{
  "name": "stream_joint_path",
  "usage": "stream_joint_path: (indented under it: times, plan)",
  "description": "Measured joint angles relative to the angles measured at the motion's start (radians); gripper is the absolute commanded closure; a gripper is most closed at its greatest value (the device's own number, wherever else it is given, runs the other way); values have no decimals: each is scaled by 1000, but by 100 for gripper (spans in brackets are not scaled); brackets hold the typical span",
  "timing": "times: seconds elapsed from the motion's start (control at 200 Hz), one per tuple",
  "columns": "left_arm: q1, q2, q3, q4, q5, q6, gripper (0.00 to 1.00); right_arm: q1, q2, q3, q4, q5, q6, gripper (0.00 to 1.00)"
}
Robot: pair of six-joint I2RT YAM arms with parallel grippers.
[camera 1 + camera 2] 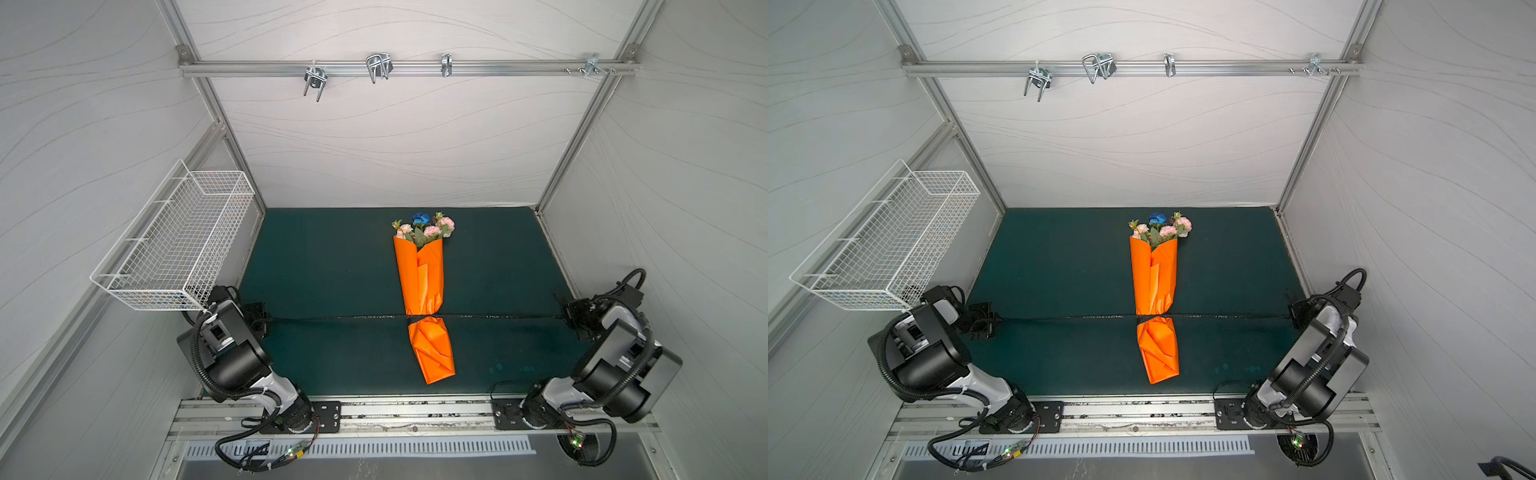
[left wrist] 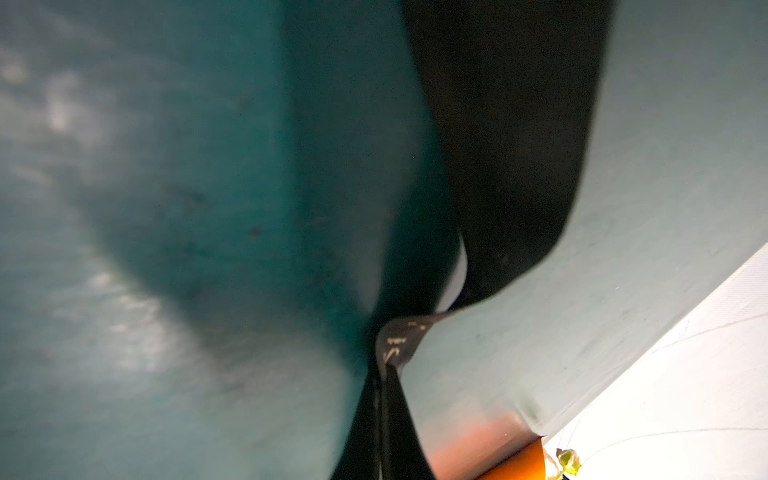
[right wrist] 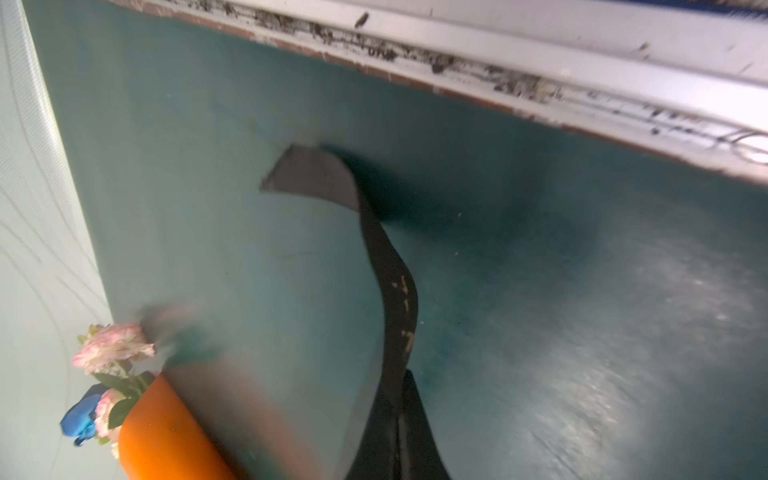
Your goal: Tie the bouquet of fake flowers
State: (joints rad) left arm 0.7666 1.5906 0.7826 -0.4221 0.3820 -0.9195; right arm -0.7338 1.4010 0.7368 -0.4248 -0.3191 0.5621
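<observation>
My left gripper and right gripper each pinch a ribbon end, taut across the bouquet lying mid-desk. I'd pull evenly so it cinches without sliding.

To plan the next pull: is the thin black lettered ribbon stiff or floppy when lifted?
Probably floppy: the thin black lettered ribbon curls at its free end. Likely light yet firm when taut: it cinches the orange wrapping paper.
</observation>
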Motion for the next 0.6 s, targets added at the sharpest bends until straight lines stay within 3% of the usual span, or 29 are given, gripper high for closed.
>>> stream_joint_path:
  times: [0.15, 0.185, 0.255, 0.38, 0.455, 0.5, 0.6]
  plan:
    - [-19, 0, 3, 51, -17, 2, 100, 100, 20, 1, 57, 30, -2, 100]
    - [-37, -6, 3, 74, -28, 2, 100, 133, 23, 6, 76, 45, -4, 83]
    - [-82, -25, 3, 121, -39, 0, 100, 182, 24, 21, 97, 73, -4, 72]
    - [-185, -77, -12, 215, -24, -22, 51, 227, 10, 43, 114, 105, -2, 51]
    - [-250, -117, -39, 243, -6, -37, 29, 240, -13, 42, 98, 113, 0, 42]
    - [-284, -141, -59, 248, 3, -49, 22, 245, -34, 39, 82, 113, -5, 38]
    - [-352, -212, -97, 222, 22, -53, 22, 264, -110, 10, 46, 105, -9, 36]
